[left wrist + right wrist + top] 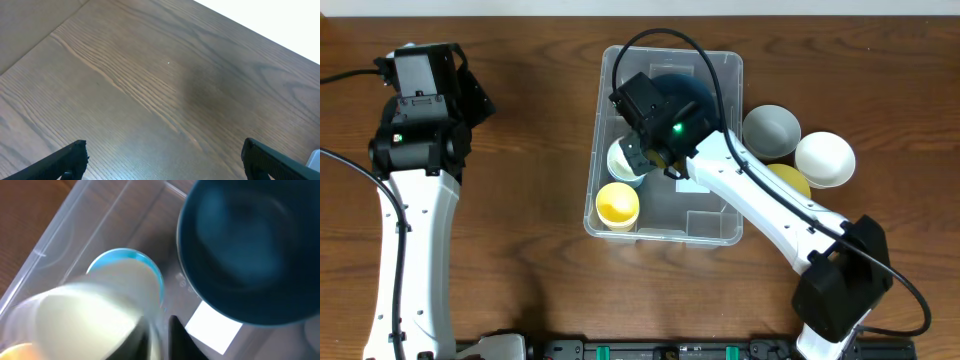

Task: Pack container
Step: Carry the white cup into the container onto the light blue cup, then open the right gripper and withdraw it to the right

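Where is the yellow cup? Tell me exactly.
In the overhead view, the yellow cup stands inside the container, in its near-left corner, right next to the pale cup.

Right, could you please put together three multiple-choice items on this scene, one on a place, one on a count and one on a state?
1. Where is the yellow cup?
A. Inside the container
B. On the floor
C. On a shelf

2. How many bowls sit on the table outside the container?
A. One
B. Three
C. Five

3. How do the jaws of the left gripper stand?
A. Shut on a bowl
B. Shut on a cup
C. Open, holding nothing

Answers:
1 A: the yellow cup stands within the container's walls.
2 B: the grey bowl, white bowl and yellow bowl lie to its right.
3 C: the left wrist view shows them wide apart over bare wood.
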Motion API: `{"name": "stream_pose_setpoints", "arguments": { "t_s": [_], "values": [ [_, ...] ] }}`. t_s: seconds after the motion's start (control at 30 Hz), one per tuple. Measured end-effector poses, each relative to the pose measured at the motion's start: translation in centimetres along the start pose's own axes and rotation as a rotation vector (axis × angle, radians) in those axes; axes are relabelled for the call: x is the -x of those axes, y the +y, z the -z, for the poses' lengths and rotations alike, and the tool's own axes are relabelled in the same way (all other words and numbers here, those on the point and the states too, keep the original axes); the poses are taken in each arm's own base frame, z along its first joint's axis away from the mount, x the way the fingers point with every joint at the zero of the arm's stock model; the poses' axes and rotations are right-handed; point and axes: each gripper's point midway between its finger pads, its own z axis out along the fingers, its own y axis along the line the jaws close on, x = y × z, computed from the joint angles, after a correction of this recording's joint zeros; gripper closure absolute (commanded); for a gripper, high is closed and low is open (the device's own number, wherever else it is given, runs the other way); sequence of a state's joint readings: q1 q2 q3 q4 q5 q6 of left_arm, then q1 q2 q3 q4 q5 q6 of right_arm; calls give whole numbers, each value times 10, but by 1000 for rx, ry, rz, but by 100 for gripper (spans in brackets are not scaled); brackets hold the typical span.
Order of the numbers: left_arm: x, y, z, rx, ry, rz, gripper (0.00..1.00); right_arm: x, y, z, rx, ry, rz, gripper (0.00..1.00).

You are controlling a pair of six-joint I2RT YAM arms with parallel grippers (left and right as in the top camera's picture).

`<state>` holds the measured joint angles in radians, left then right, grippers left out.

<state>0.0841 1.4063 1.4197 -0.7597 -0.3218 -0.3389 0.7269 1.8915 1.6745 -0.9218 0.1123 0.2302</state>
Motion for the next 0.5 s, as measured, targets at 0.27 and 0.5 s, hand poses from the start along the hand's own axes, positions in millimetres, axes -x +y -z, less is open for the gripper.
{"name": "stream_pose_setpoints", "arguments": {
  "t_s": [0.27,0.5],
  "values": [
    [0,0,0,0,0,0,2,-1,-4,0,-22,4,16,59],
    [0,0,0,0,0,0,2,-4,-43,23,-134,2,-37,58]
  ]
}}
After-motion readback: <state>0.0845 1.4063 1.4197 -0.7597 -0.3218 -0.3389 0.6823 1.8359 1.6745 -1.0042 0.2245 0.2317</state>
